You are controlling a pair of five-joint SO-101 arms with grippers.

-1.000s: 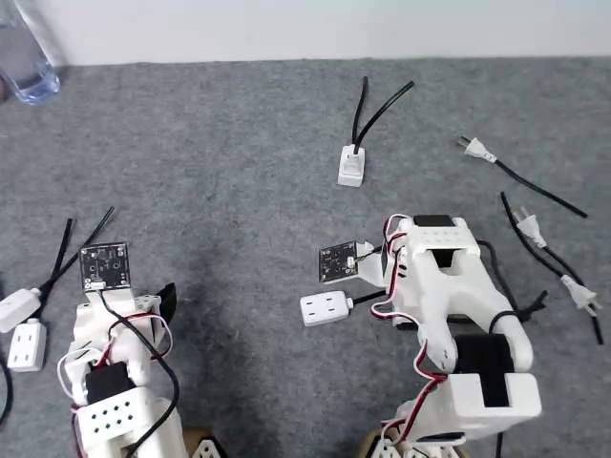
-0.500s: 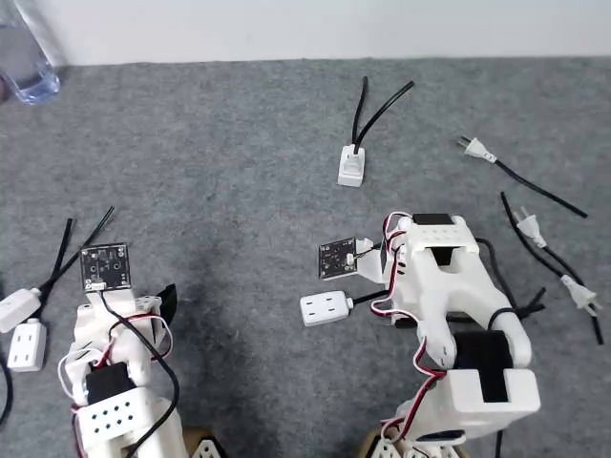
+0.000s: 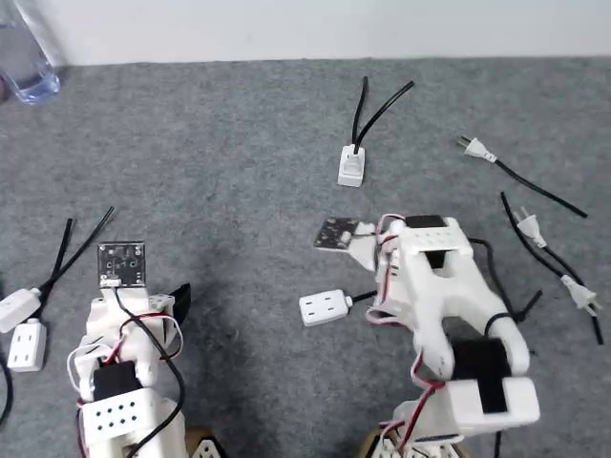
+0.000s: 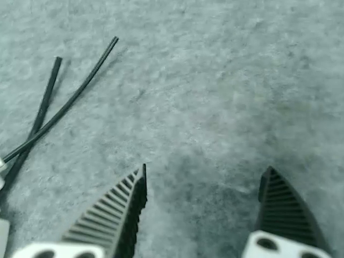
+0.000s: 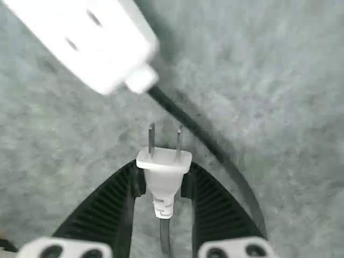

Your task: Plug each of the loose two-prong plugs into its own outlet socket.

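Observation:
My right gripper is shut on a white two-prong plug, prongs pointing away from the wrist toward a white outlet socket a short way beyond. That socket's black cord runs past the plug. In the high view this socket lies just left of the right arm. My left gripper is open over bare carpet, with two black cords nearby. Three loose plugs lie on the right.
Another white outlet with two black cords lies at centre back. Two more outlets lie at the left edge beside the left arm. A clear bottle stands at the back left corner. Grey carpet covers the table.
The right arm's wrist has shifted away from the base and tilted, and its gripper has closed on the plug. The left arm's wrist has moved slightly to the right.

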